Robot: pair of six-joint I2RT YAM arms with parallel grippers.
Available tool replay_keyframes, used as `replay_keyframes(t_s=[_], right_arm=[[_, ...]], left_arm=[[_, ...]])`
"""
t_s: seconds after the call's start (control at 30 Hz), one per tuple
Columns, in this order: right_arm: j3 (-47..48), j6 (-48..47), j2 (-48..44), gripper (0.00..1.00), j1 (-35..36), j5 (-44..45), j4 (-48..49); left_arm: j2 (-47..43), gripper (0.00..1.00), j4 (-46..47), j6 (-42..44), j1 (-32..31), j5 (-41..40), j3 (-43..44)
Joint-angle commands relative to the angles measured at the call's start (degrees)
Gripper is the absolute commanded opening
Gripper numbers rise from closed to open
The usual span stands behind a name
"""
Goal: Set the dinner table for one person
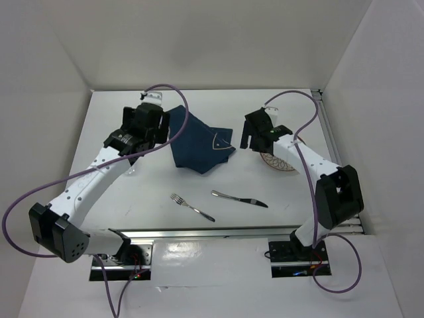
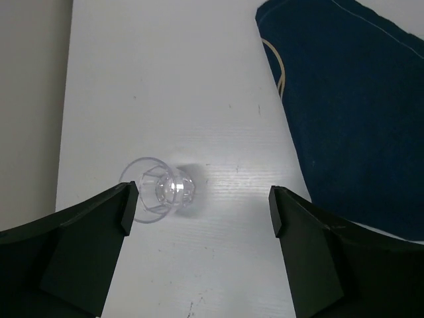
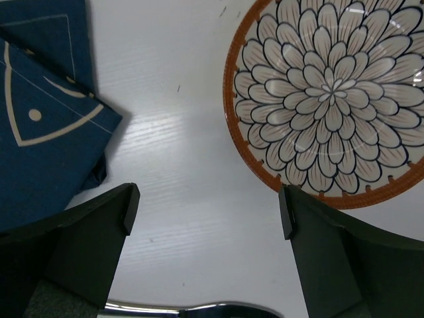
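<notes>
Both jaws wide open, nothing held: left gripper and right gripper hover empty over the dinner table, the big white matte top that carries everything. Reference is the navy blue cloth placemat with fish drawing, lying rumpled and skewed mid-table. On its near side, apart from it: silver metal fork and silver metal knife, side by side. Left of the mat, a small clear glass sits under the left gripper, near its left finger. Right of the mat, a round ceramic plate with petal pattern and orange rim, partly under the right arm. My read: nothing is laid yet. Next: flatten and square the mat, likely with both arms, before the plate goes on.
</notes>
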Motion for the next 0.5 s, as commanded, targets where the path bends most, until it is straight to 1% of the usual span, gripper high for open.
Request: replay_keyframes(t_s=[0.0,0.07,0.1,0.17,0.2,0.23,0.27,0.33,0.37,0.4,0.43,0.47], right_arm=[[-2.2,2.3,-4.3,1.0,1.2,-0.6,1.8],[-2.2,2.3,-5.1,1.0,1.2,-0.7,1.8],[-2.2,2.3,-5.1,1.0,1.2,-0.7,1.2],[-0.6,3.8,-5.1,1.0,1.2,0.7,-2.0],[0.0,5.2,-4.4,1.0,1.2,2.8,-3.4],[1.2,6.1,-4.4,1.0,1.2,3.8,-5.0],[1.8,7.2,-3.9,1.0,1.2,4.7,-8.4],[1.8,9.9,-3.9,1.0,1.2,6.0,-11.7],[0.7,9.9,-3.9,1.0,1.8,6.0,-13.2],[-0.3,10.4,-5.8,1.0,1.8,6.0,-14.5],[-1.6,10.4,-7.0,1.0,1.8,6.0,-14.5],[-4.2,11.1,-8.4,1.0,1.8,5.2,-15.1]], left_arm=[[-0.8,1.0,-3.1,-1.1,-0.1,5.8,0.4],[-0.8,1.0,-2.2,-1.1,-0.1,7.6,0.4],[-0.8,1.0,0.3,-1.9,-0.1,8.4,-0.9],[-1.3,0.99,0.9,-4.7,-0.7,8.4,-0.9],[-0.2,0.99,-0.3,-6.0,-0.7,9.5,1.3],[1.1,0.99,-1.4,-6.6,-0.7,12.4,2.9],[2.4,0.99,-4.2,-7.1,-1.3,13.6,4.4],[6.8,0.94,-5.3,-7.1,-2.5,16.9,8.1],[8.4,0.89,-6.0,-7.1,-3.5,17.9,9.1],[9.8,0.86,-6.0,-7.1,-5.6,18.7,10.1],[13.3,0.84,-6.0,-7.7,-6.8,18.7,11.9],[15.1,0.8,-6.0,-7.7,-7.9,18.7,13.1]])
